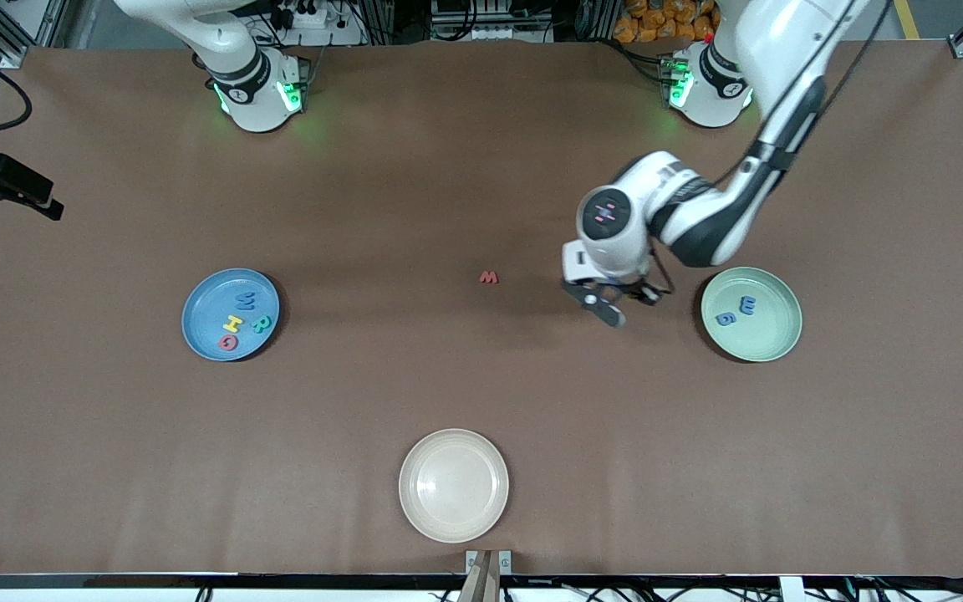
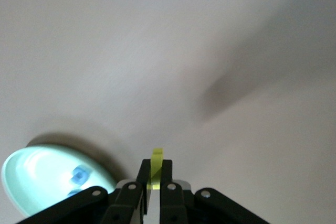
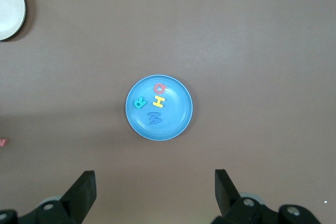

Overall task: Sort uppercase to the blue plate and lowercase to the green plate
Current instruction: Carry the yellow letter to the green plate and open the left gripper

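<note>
With most of it pinched, the left gripper (image 2: 155,182) held its small yellow letter (image 2: 156,167) short of the green plate (image 1: 782,343) at its three o'clock, while the right gripper (image 3: 155,192) waited wide open and empty above the blue plate (image 3: 178,124).

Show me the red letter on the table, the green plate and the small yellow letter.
red letter (image 1: 489,278), front view, its middle.
green plate (image 1: 774,334), front view, bare floor.
small yellow letter (image 2: 156,162), left wrist view, upper part.
</note>
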You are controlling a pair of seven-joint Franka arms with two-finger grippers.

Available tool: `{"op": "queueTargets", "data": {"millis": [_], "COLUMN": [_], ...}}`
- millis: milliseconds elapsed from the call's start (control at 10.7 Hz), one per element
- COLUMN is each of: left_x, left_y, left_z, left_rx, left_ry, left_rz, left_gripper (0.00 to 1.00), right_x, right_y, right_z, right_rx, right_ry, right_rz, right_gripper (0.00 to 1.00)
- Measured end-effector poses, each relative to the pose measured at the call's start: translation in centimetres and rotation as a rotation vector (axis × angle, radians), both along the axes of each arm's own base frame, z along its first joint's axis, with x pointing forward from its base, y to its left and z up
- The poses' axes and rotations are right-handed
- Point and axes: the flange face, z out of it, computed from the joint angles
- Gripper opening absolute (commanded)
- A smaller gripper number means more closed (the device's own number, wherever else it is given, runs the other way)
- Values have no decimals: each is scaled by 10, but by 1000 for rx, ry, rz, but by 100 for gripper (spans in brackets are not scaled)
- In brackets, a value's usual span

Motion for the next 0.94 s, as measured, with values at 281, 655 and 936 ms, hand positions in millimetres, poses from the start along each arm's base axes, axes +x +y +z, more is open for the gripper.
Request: {"op": "queueTargets", "data": {"millis": [281,655,936], "left_x": [9,5,8], "left_y": [113,147,150], "left_z": [-30,-41,-40], "left_rx": [3,-7,-12], "left_ry": [161,218,209], "left_rz": [-30,-45,-39], "left_gripper": [0,29,68], "right_x": [2,6,7], "right_y": [0,1,0], "right_z": [2,-1,0], "right_rx": [-1,-3,-4], "right_ry": [-18,-25,-34], "right_rz": [0,0,-3], "right_gripper": [100,100,100]}}
